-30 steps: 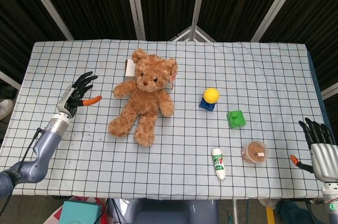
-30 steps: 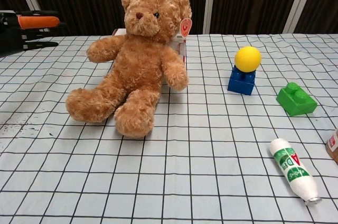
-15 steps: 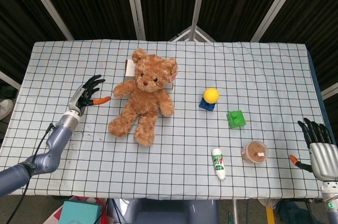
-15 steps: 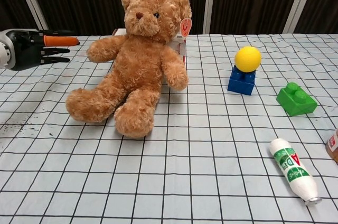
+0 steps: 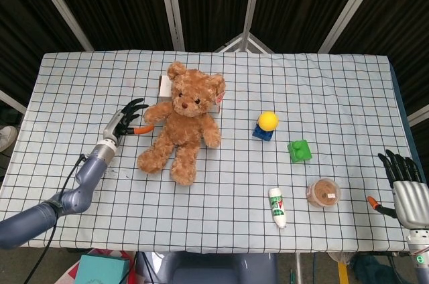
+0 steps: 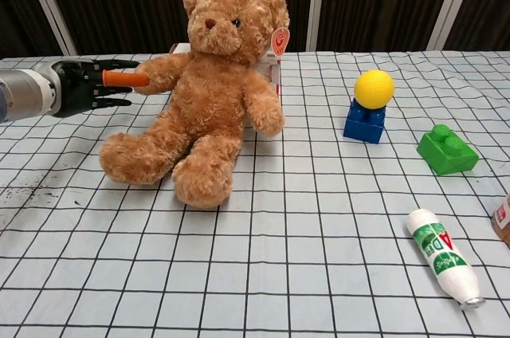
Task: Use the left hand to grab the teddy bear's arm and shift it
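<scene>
Nearest you, the white bottle carries green print too small to read; farther back, your left hand is spread, orange thumb touching the teddy bear's arm; your right hand rests open, well apart.

The bear sits left of centre on the table, the left hand just beside its arm, blocks to its right.
</scene>
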Robot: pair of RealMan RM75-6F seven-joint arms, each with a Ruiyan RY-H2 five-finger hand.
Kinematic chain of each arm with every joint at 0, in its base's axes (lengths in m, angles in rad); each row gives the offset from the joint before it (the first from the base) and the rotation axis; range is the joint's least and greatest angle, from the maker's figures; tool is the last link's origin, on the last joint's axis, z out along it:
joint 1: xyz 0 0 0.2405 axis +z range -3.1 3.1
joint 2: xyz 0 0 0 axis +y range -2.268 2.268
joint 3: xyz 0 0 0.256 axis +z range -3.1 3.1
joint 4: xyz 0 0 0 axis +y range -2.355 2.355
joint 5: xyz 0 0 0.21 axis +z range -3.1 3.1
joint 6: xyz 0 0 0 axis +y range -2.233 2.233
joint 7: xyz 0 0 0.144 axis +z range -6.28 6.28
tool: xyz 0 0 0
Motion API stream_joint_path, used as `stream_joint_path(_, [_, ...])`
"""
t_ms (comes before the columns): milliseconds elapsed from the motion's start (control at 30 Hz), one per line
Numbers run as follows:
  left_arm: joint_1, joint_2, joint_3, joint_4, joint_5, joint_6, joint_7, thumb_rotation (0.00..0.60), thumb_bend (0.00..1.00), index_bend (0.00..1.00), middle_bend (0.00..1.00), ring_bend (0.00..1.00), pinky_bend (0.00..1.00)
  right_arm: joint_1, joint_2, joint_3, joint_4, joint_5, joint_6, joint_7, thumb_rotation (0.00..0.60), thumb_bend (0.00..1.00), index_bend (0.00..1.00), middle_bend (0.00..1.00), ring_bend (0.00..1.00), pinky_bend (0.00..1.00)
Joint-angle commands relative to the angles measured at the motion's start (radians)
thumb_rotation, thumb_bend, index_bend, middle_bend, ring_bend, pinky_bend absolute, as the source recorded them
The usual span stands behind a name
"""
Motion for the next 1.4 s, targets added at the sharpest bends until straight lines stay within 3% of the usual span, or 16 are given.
stream_joint_path(33, [0.000, -0.010, -0.005, 0.000, 0.005, -0.001, 0.007, 0.600, 0.16, 0.12, 0.18, 0.00, 0.06, 0.000, 0.000, 0.000, -0.001, -0.001, 0.001, 0.000, 0.600, 0.21, 0.00, 0.02, 0.03, 0.00])
stream_joint_path(267, [-0.006, -0.042, -0.005, 0.019, 0.005, -0.006, 0.048, 0.600, 0.16, 0.13, 0.18, 0.00, 0.06, 0.000, 0.001, -0.001, -0.001, -0.003, 0.003, 0.003, 0.600, 0.21, 0.00, 0.02, 0.03, 0.00])
stream_joint_path(433, [-0.009, -0.061, -0.019, 0.019, -0.003, 0.007, 0.069, 0.600, 0.17, 0.20, 0.25, 0.00, 0.09, -0.001, 0.001, -0.001, 0.000, -0.003, 0.003, 0.004, 0.600, 0.21, 0.00, 0.02, 0.03, 0.00])
stream_joint_path(900, [0.004, -0.106, -0.061, 0.018, -0.035, 0.081, 0.115, 0.600, 0.17, 0.23, 0.26, 0.00, 0.09, 0.000, 0.001, -0.002, -0.002, -0.003, 0.002, 0.001, 0.600, 0.21, 0.00, 0.02, 0.03, 0.00])
stream_joint_path(1400, [-0.009, -0.142, -0.077, 0.032, -0.097, 0.128, 0.235, 0.600, 0.44, 0.40, 0.44, 0.05, 0.13, 0.001, 0.007, -0.004, -0.005, 0.006, -0.011, 0.006, 0.600, 0.21, 0.00, 0.02, 0.03, 0.00])
